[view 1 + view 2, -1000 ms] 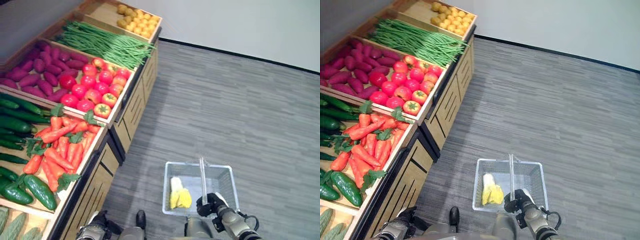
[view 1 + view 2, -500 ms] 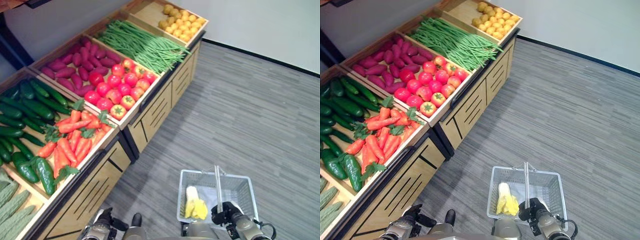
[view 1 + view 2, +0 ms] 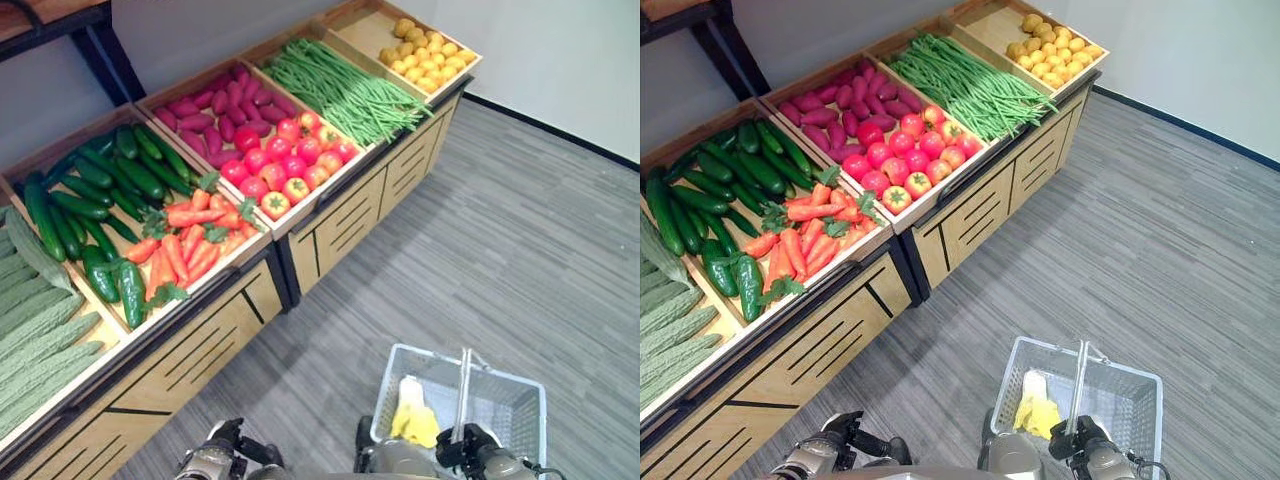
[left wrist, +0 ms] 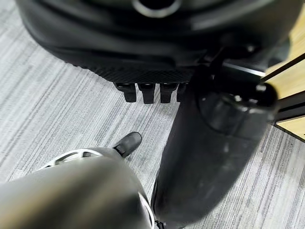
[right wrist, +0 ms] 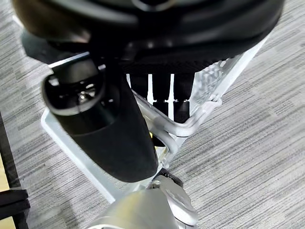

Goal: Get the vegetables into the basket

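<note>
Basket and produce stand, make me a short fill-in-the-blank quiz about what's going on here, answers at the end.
1. The right hand is curled round the handle of the wire ____.
2. In the basket lies one vegetable, pale at one end and ____ at the other.
3. On the stand, the tomatoes share a crate with the purple ____.
4. The left hand hangs beside the stand and holds ____.

Missing words: basket; yellow; sweet potatoes; nothing

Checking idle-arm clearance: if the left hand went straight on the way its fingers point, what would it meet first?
Probably the grey floor: the left hand hangs empty, fingers open, beside the wooden stand, though depth is unclear.
</note>
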You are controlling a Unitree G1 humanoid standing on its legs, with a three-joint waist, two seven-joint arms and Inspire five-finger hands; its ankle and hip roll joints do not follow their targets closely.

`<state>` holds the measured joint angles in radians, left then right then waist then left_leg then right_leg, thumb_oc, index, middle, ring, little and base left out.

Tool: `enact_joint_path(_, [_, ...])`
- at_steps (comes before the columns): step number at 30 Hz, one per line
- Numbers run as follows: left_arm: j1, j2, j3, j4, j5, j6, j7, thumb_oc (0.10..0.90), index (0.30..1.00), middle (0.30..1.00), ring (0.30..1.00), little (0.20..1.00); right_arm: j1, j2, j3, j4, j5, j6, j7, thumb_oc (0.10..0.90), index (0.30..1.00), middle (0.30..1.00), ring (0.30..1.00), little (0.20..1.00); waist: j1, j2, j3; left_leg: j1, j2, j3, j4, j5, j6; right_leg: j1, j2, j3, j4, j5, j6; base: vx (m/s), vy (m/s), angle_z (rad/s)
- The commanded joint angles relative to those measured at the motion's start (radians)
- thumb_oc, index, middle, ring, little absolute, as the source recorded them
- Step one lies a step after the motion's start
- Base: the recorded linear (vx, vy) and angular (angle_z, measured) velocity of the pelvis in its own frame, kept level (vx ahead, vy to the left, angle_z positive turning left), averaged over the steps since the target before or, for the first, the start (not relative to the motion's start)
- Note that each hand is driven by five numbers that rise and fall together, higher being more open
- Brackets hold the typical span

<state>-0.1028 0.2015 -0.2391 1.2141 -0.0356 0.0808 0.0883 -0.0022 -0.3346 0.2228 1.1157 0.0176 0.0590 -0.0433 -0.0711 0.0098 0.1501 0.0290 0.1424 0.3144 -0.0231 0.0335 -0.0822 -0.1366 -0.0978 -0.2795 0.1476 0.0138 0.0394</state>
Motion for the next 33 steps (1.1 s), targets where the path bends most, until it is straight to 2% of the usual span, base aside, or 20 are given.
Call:
enact_joint_path(1, [-0.006, 0.050, 0.021, -0.004, 0.017, -0.007, 0.025, 0.900, 1.000, 1.000, 1.000, 1.000, 0.008, 0.009, 0.062, 0.003, -0.027, 0.007, 0.022, 0.400, 0.300, 0.300, 0.300, 0.300, 0.016, -0.048, 0.016, -0.011, -0.037, -0.052, 0.059, -0.048, 0.003, 0.087, -0.115, 0.161, -0.098, 0.036, 0.130, 0.01, 0.183, -0.18])
enact_joint_path(5, [-0.011, 0.059, 0.022, -0.016, 0.013, -0.009, 0.027, 0.900, 1.000, 1.000, 1.000, 1.000, -0.014, 0.012, 0.072, -0.010, -0.038, 0.009, 0.023, 0.400, 0.300, 0.300, 0.300, 0.300, 0.041, -0.074, 0.038, -0.030, -0.072, -0.078, 0.091, -0.087, 0.034, 0.067, -0.140, 0.169, -0.063, 0.052, 0.154, -0.01, 0.143, 0.04])
enact_joint_path(7, [-0.012, 0.066, 0.018, -0.018, 0.027, -0.004, 0.028, 0.900, 1.000, 1.000, 1.000, 1.000, -0.020, 0.017, 0.071, -0.012, -0.031, 0.010, 0.024, 0.400, 0.300, 0.300, 0.300, 0.300, 0.047, -0.077, 0.050, -0.027, -0.080, -0.083, 0.088, -0.097, 0.052, 0.039, -0.145, 0.178, 0.016, 0.054, 0.168, -0.03, 0.139, 0.07])
enact_joint_path(9, [-0.016, 0.077, 0.014, -0.024, 0.034, -0.003, 0.029, 0.900, 1.000, 1.000, 1.000, 1.000, -0.023, 0.019, 0.073, -0.018, -0.024, 0.009, 0.027, 0.400, 0.300, 0.300, 0.300, 0.300, 0.047, -0.078, 0.064, -0.020, -0.087, -0.094, 0.081, -0.095, 0.061, 0.001, -0.142, 0.216, 0.098, 0.085, 0.183, 0.01, 0.104, 0.04])
enact_joint_path(10, [-0.020, 0.083, 0.012, -0.030, 0.031, -0.005, 0.033, 0.900, 1.000, 1.000, 1.000, 1.000, -0.024, 0.016, 0.068, -0.034, -0.021, 0.005, 0.018, 0.400, 0.300, 0.300, 0.300, 0.300, 0.041, -0.077, 0.069, -0.016, -0.093, -0.114, 0.072, -0.093, 0.060, -0.016, -0.136, 0.257, 0.110, 0.109, 0.188, 0.07, 0.053, 0.09])
enact_joint_path(12, [-0.018, 0.086, 0.013, -0.031, 0.031, -0.005, 0.036, 0.900, 1.000, 1.000, 1.000, 1.000, -0.024, 0.017, 0.067, -0.045, -0.019, 0.007, 0.010, 0.400, 0.300, 0.300, 0.300, 0.300, 0.037, -0.075, 0.069, 0.007, -0.096, -0.129, 0.049, -0.093, 0.054, -0.032, -0.141, 0.276, 0.067, 0.128, 0.182, 0.12, -0.017, 0.36])
enact_joint_path(15, [-0.024, 0.094, 0.011, -0.026, 0.026, -0.009, 0.044, 0.900, 1.000, 1.000, 1.000, 1.000, -0.030, 0.017, 0.072, -0.053, -0.021, 0.003, 0.004, 0.400, 0.300, 0.300, 0.300, 0.300, 0.017, -0.081, 0.072, 0.041, -0.089, -0.171, 0.015, -0.090, 0.036, -0.086, -0.135, 0.339, -0.050, 0.162, 0.187, 0.17, -0.083, 0.46])
enact_joint_path(18, [-0.026, 0.095, 0.019, -0.019, 0.012, -0.011, 0.048, 0.900, 1.000, 1.000, 1.000, 1.000, -0.028, 0.013, 0.086, -0.060, -0.037, 0.000, 0.005, 0.400, 0.300, 0.300, 0.300, 0.300, 0.003, -0.088, 0.073, 0.074, -0.076, -0.207, 0.006, -0.103, 0.024, -0.102, -0.109, 0.359, -0.096, 0.160, 0.191, 0.16, -0.103, 0.35])
enact_joint_path(20, [-0.029, 0.097, 0.013, -0.021, 0.015, -0.010, 0.046, 0.900, 1.000, 1.000, 1.000, 1.000, -0.015, 0.009, 0.092, -0.067, -0.039, -0.002, 0.010, 0.400, 0.300, 0.300, 0.300, 0.300, 0.000, -0.096, 0.061, 0.075, -0.066, -0.248, 0.016, -0.107, 0.016, -0.074, -0.093, 0.380, -0.080, 0.124, 0.180, 0.11, -0.153, 0.67])
enact_joint_path(21, [-0.028, 0.097, 0.014, -0.022, 0.015, -0.011, 0.047, 0.900, 1.000, 1.000, 1.000, 1.000, -0.014, 0.007, 0.096, -0.063, -0.039, -0.001, 0.012, 0.400, 0.300, 0.300, 0.300, 0.300, 0.000, -0.096, 0.055, 0.081, -0.057, -0.257, 0.008, -0.103, 0.011, -0.066, -0.082, 0.381, -0.071, 0.113, 0.174, 0.17, -0.326, 1.48])
enact_joint_path(22, [-0.018, 0.091, 0.017, -0.022, 0.010, -0.010, 0.047, 0.900, 1.000, 1.000, 1.000, 1.000, -0.003, -0.005, 0.104, -0.047, -0.052, 0.001, 0.024, 0.400, 0.300, 0.300, 0.300, 0.300, 0.006, -0.082, 0.029, 0.087, -0.014, -0.300, -0.004, -0.083, -0.007, -0.044, -0.043, 0.363, -0.052, 0.068, 0.147, 0.14, -0.289, 1.22])
enact_joint_path(27, [-0.019, 0.068, 0.002, -0.026, -0.006, -0.005, 0.045, 0.900, 1.000, 1.000, 1.000, 1.000, -0.004, -0.016, 0.099, -0.025, -0.036, 0.002, 0.017, 0.400, 0.300, 0.300, 0.300, 0.300, 0.006, -0.064, 0.018, 0.054, 0.017, -0.337, 0.002, -0.046, -0.033, -0.014, -0.026, 0.304, -0.048, 0.034, 0.125, 0.03, -0.192, 0.52])
enact_joint_path(30, [-0.021, 0.054, -0.005, -0.030, -0.019, -0.007, 0.038, 0.900, 1.000, 1.000, 1.000, 1.000, -0.002, -0.024, 0.090, -0.019, -0.034, 0.002, 0.017, 0.400, 0.300, 0.300, 0.300, 0.300, 0.004, -0.056, 0.011, 0.045, 0.025, -0.331, -0.003, -0.027, -0.042, 0.010, -0.027, 0.267, -0.050, 0.019, 0.117, 0.03, -0.099, 0.47])
enact_joint_path(32, [-0.022, 0.044, -0.015, -0.041, -0.023, -0.008, 0.033, 0.900, 1.000, 1.000, 1.000, 1.000, 0.004, -0.030, 0.083, -0.016, -0.033, 0.003, 0.018, 0.400, 0.300, 0.300, 0.300, 0.300, -0.002, -0.055, 0.012, 0.029, 0.023, -0.307, 0.000, -0.015, -0.043, 0.031, -0.041, 0.239, -0.058, 0.016, 0.115, -0.02, -0.023, 0.60])
enact_joint_path(33, [-0.029, 0.035, -0.027, -0.052, -0.013, -0.006, 0.028, 0.900, 1.000, 1.000, 1.000, 1.000, 0.006, -0.035, 0.069, -0.017, -0.029, 0.005, 0.018, 0.400, 0.300, 0.300, 0.300, 0.300, -0.018, -0.053, 0.015, 0.001, 0.020, -0.202, 0.011, 0.002, -0.041, 0.044, -0.066, 0.208, -0.061, 0.016, 0.118, -0.07, 0.028, 0.75])
